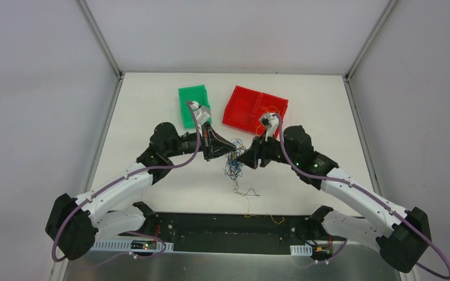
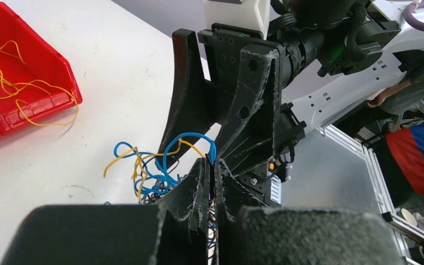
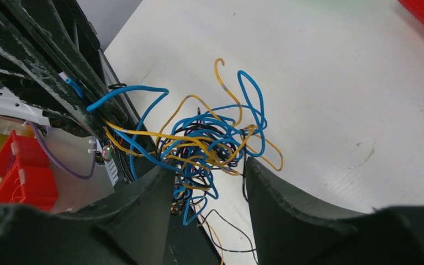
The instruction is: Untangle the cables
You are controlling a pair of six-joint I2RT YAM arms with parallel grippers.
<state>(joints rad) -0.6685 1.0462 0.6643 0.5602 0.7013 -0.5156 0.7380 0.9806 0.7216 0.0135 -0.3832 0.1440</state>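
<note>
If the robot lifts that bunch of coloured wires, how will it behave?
Probably floppy: the wire bunch lies in loose curls, so it should sag. Likely very light, being thin strands. They interlock, so the blue strand pinched by the left end effector may drag others along.

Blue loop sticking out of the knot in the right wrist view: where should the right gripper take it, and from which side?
Likely the blue loop's outer arc, which arches clear of the knot over bare table. Come from the side away from the left gripper, shut on another blue strand, so a pull spreads the tangle. The right gripper is open, straddling the knot.
</note>
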